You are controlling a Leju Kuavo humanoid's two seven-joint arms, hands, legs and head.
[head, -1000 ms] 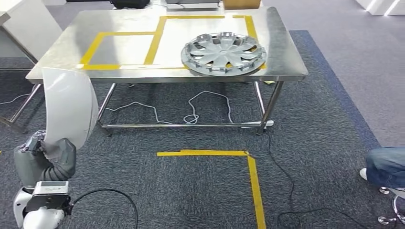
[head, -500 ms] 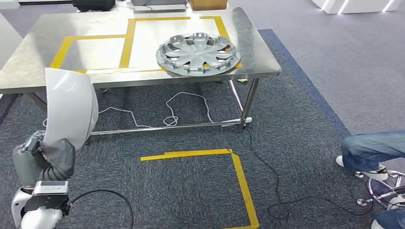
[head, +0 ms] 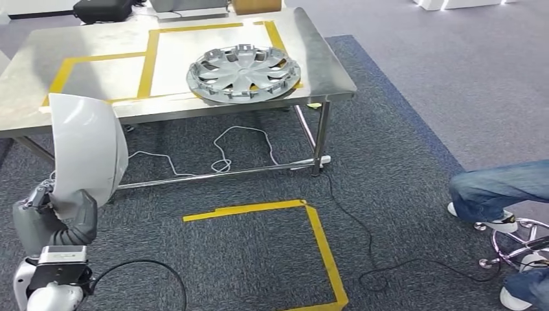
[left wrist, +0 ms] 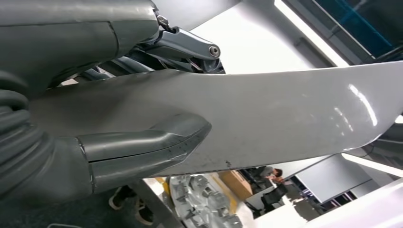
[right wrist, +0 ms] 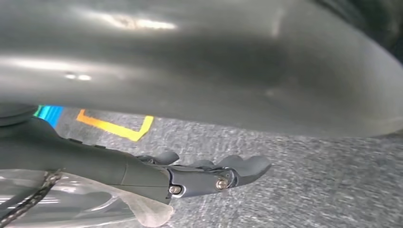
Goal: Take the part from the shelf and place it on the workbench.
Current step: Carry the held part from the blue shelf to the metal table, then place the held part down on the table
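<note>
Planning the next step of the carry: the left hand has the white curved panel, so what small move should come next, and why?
Probably step closer to the steel workbench. The left hand grips the white curved panel upright, short of the table edge, with carpet between. The hubcap partly covers the right taped box; the left taped box looks free.

Even overhead light, sharp from the head, soft at the wrists

The steel surface (head: pixel 324 71) throws pale glare and a soft shadow onto the carpet (head: pixel 401 168); ceiling strip lights (left wrist: pixel 309 33) blaze white and streak the held white panel (left wrist: pixel 285 114), while the right wrist view is dim and blurred
</note>
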